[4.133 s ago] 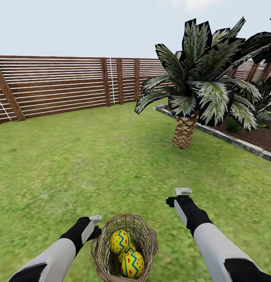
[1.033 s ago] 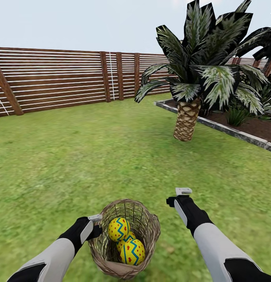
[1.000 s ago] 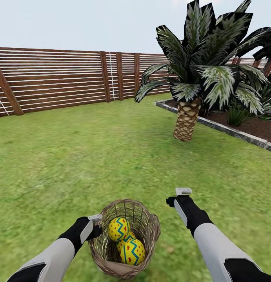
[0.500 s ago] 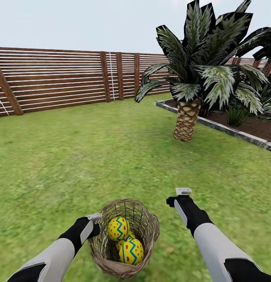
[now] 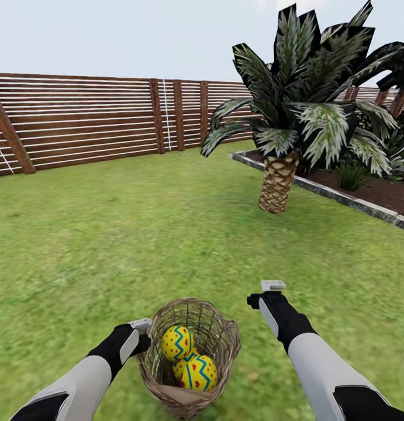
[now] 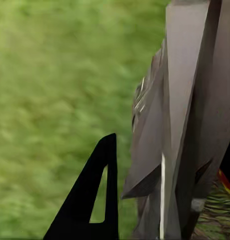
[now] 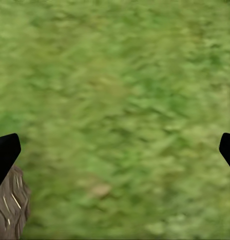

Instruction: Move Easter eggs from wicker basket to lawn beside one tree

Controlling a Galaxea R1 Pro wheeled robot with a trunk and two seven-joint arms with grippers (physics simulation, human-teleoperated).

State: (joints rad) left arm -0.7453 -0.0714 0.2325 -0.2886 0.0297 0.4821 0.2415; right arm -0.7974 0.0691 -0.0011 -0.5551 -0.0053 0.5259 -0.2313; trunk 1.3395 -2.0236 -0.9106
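The lawn spreads wide and green to a brown slat fence at the back. To the right stands a palm with a scaly trunk, at the corner of a stone-edged bed of dark soil.

Near the bottom of the head view the basket is tilted, its open mouth turned toward the camera. The left gripper has its jaws clenched on the rim at the basket's left side; in the left wrist view a grey finger lies against the woven wall, with a dark fingertip on the outer side over grass.

All three eggs lie inside the basket, touching one another: one higher, one lower and nearer, and a third mostly hidden between them.

The right gripper hangs over bare grass to the right of the basket, apart from it. Its jaws are released, the two dark fingertips wide apart at the edges of the right wrist view, nothing between them but grass.
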